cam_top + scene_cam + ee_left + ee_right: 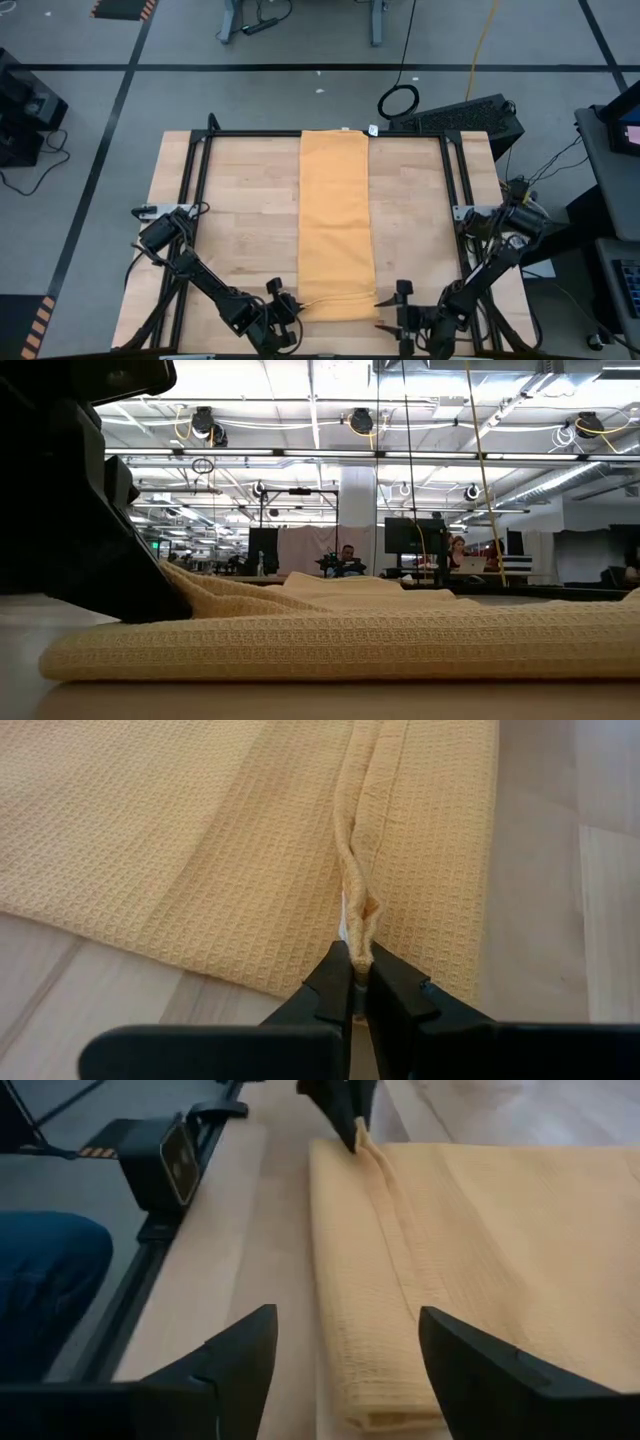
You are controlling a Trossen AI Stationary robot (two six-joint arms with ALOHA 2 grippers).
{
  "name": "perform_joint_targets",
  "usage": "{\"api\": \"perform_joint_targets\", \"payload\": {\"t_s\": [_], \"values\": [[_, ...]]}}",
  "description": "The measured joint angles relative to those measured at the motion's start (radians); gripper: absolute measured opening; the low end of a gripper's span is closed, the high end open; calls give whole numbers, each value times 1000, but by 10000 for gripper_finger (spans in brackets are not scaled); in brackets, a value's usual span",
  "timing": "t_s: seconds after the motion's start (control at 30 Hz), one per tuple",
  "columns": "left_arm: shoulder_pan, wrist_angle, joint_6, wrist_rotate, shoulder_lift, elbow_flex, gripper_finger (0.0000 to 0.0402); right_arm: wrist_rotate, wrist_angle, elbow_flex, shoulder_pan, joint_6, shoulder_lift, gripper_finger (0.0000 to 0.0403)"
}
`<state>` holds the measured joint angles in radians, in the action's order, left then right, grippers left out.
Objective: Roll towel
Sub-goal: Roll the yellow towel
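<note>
At the near edge of the bench (240, 230), a first narrow turn of the towel (336, 220) is seen, lying as a low ridge across its near end. The left gripper (355, 982) is clamped on this ridge at the near left corner, a thin pinch of fabric being held between its closed fingers. The right gripper (345, 1350) is set just off the near right corner, its fingers spread wide and nothing held. Beyond the ridge, the towel is laid as a long folded strip down the middle of the bench, reaching to the far edge, where a small white tag (372, 129) is shown. The waffle-weave cloth is judged soft, light and limp; it would be best gripped at both ends of the ridge, so that an even roll is kept.
</note>
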<state>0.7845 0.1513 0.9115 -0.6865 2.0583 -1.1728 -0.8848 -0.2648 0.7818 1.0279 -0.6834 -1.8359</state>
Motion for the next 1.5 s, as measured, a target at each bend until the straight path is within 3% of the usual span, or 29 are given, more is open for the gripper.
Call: {"api": "perform_joint_targets", "payload": {"t_s": [0.37,0.5,0.7,0.9,1.0,1.1,1.3,1.5], "values": [[0,-1,0,0,0,0,26,-1,-115,0,-51,36,-118,236],[0,-1,2,-11,0,0,40,75,-111,-7,-75,-37,-141,236],[2,41,49,-20,-16,0,126,92,-120,-10,-90,-75,-145,236],[28,117,33,-38,-118,0,220,96,-118,-11,-92,-73,-145,236],[53,48,-91,-99,-140,0,252,98,-117,-11,-92,-73,-145,236],[73,-63,-249,-94,-111,0,271,99,-116,-11,-92,-70,-145,236],[97,-282,-494,-26,8,-1,274,101,-115,-11,-91,-64,-145,236],[100,-260,-520,-82,53,0,232,112,-115,-12,-92,-63,-145,235]]}}
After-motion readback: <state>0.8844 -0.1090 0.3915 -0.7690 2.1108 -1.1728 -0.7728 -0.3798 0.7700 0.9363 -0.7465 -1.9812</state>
